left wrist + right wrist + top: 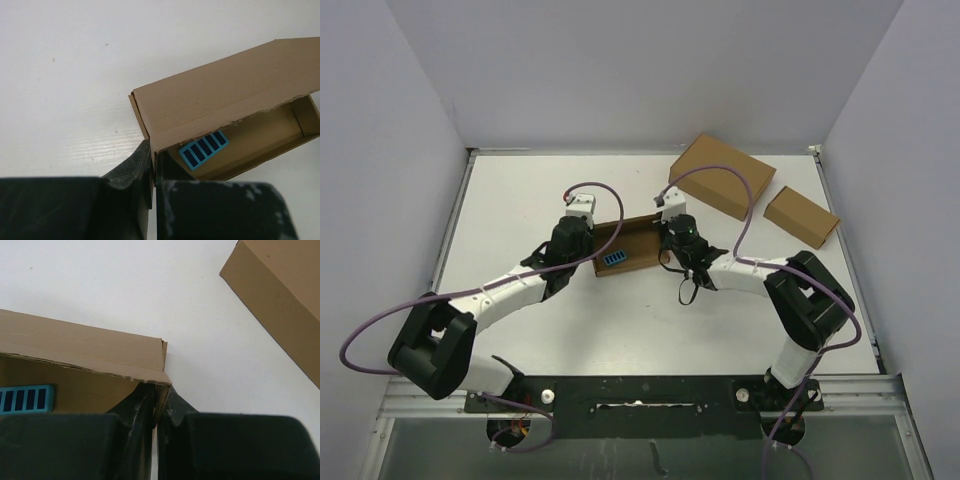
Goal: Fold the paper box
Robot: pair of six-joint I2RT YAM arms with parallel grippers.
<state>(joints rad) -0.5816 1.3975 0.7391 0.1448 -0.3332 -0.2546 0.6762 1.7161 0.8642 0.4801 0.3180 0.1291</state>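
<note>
A white table (520, 200) seen from above, with two robot arms reaching in from its near edge. The paper box (632, 243), shallow and brown, sits near the middle of the table, between the two arms. Its inside is showing, and a blue label (613, 259) with dark bars is stuck to an inner face.

The left gripper (592, 243) meets the box at its left end. In the left wrist view, its two dark fingers (135, 167) are drawn almost together, with only a thin slit between them. The box's left end wall sits in that slit, pinched between the fingers. A broad cardboard panel runs along the far side of the box, above the label.

The right gripper (663, 238) meets the box at its right end. In the right wrist view, its fingers (175, 402) are just as narrow and clamp the cardboard at the box's right corner, directly under the panel's ragged edge.

Two other brown boxes lie well apart from the task box, toward the far right of the table. The largest box (722, 176) is nearer the centre. The smallest box (801, 216) is just beside it, nearer the right edge.
</note>
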